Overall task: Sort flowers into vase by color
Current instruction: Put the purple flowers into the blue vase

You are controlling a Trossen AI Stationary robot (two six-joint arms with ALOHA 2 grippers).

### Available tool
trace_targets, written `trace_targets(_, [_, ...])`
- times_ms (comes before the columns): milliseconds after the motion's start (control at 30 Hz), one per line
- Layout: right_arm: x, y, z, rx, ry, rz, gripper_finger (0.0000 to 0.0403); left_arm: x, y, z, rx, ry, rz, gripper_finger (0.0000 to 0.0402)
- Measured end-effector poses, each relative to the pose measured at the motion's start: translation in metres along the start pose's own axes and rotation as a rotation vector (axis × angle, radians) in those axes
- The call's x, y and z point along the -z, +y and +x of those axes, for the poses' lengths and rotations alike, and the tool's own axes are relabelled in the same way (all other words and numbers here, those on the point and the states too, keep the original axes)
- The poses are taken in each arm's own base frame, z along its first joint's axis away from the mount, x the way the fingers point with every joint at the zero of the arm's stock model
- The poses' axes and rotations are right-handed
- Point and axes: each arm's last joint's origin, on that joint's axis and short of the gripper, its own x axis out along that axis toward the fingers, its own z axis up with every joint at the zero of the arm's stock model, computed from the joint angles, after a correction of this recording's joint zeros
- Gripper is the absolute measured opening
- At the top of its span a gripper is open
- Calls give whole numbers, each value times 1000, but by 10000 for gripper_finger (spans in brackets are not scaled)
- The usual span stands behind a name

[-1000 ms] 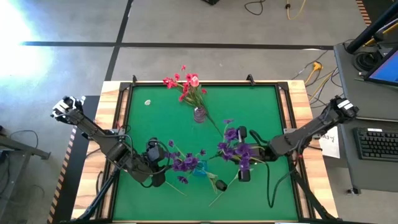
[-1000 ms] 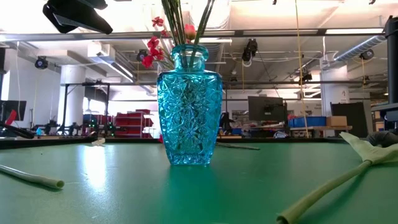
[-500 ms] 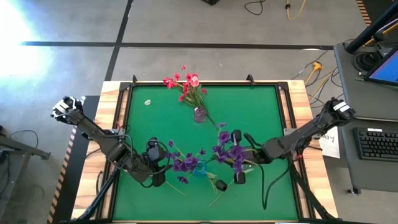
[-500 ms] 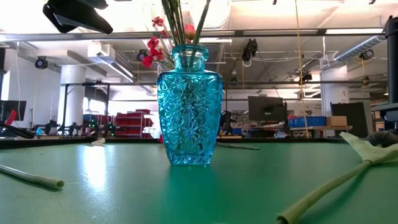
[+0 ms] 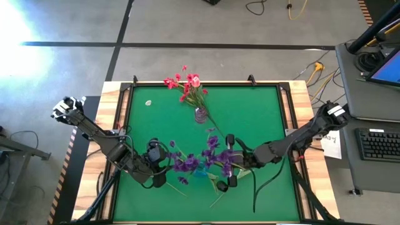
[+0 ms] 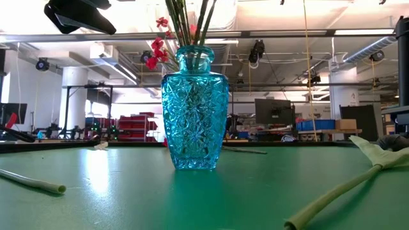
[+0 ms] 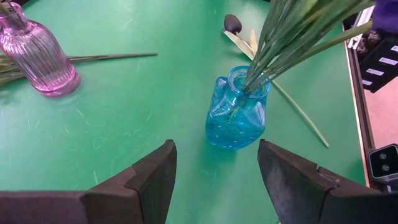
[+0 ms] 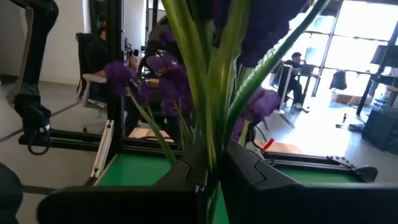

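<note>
- Green felt table [image 5: 250, 112], wood-edged, in an open workshop.
- Faceted blue glass vase [image 6: 193, 108] at centre holds stems.
- Right gripper [image 5: 229, 170] pinches purple flowers [image 5: 215, 156] beside it.
- Left gripper [image 7: 214, 180] gapes, empty.

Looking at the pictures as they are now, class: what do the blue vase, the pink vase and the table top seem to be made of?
Blue vase: probably pressed glass, see-through, glossy, with a cut star pattern.
Pink vase: likely ribbed glass or clear plastic, translucent with bright highlights.
Table top: a matte green mat or felt-like sheet, faintly scuffed; the exact material is uncertain.
</note>
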Motion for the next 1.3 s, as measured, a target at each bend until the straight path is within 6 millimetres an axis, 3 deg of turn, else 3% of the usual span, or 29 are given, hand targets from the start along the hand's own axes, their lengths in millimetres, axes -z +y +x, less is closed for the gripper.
trace_targets(433, [4,-5,2,15,32,60,25,0,0,0,0,0,0,213])
trace_targets(1300, [15,-5,1,10,147,52,188,0,0,0,0,0,0,213])
